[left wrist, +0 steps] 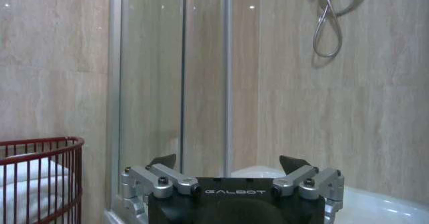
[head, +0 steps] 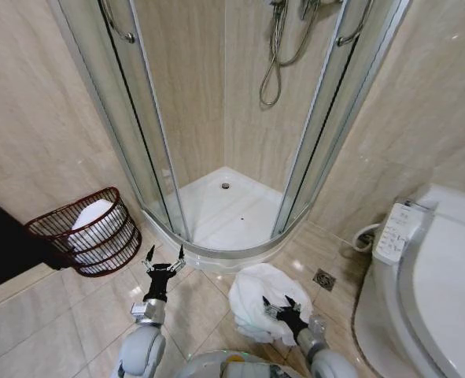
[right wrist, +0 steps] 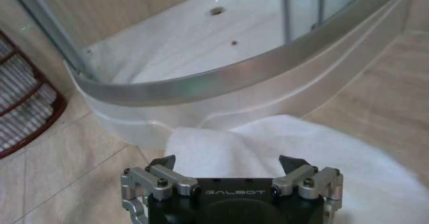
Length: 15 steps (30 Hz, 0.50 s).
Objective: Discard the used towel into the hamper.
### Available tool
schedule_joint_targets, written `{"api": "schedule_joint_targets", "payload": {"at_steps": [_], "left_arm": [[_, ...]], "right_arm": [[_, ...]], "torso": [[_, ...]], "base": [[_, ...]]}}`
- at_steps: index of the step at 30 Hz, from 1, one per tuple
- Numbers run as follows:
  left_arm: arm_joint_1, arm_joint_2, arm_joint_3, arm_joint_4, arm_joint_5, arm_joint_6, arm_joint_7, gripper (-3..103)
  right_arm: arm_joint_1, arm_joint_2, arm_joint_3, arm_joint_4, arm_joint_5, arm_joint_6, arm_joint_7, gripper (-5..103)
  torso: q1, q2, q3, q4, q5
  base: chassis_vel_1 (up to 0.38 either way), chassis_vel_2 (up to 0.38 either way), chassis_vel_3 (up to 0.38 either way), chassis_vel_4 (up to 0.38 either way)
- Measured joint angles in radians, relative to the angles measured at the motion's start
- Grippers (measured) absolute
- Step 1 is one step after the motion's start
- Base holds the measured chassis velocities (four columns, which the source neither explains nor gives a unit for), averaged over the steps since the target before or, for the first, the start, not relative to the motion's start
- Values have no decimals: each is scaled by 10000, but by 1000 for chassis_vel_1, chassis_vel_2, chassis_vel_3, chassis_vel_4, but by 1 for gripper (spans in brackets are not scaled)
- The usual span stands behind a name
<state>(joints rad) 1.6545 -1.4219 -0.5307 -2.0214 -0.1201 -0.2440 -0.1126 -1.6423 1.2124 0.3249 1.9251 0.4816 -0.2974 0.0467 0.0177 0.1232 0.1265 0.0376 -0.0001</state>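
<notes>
While the right gripper (head: 281, 307) hangs over the crumpled white towel (head: 256, 299) on the floor tiles (head: 43, 315) by the shower tray (head: 224, 213), jaws apart and empty, you want to sink straight down into a thick fold and take plenty of cloth before lifting. Your left gripper (head: 164, 256) waits with jaws apart, near the red hamper (head: 86, 232), which stands upright against the wall with a white towel already inside.

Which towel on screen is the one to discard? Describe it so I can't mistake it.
Start at the shower tray. On the floor tiles in front of its curved rim lies a crumpled white towel, under the open right gripper. The other white towel already sits in the red hamper further left.
</notes>
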Motion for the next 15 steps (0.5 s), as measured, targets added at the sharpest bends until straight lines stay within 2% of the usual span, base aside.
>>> {"api": "schedule_joint_targets", "payload": {"at_steps": [7,12,15], "left_arm": [[16,-144,-90,-29,124,61,61,100],[125,-129,-96,-64,215,-11,97,100],[186,-104,-181,-122,221,-57,146,100]], "right_arm": [[1666,-109,-841,-1643,134,-451,1127,100],[2242,-83,-948,-2393,367,-552,1034,100],[2401,-98,-1030,-2675,525,-656,710,100]], "torso": [[0,0,1,2,3],[0,-1,1,2,2],[0,0,1,1,2]], "base": [[0,0,0,0],[0,0,0,0],[0,0,0,0]]}}
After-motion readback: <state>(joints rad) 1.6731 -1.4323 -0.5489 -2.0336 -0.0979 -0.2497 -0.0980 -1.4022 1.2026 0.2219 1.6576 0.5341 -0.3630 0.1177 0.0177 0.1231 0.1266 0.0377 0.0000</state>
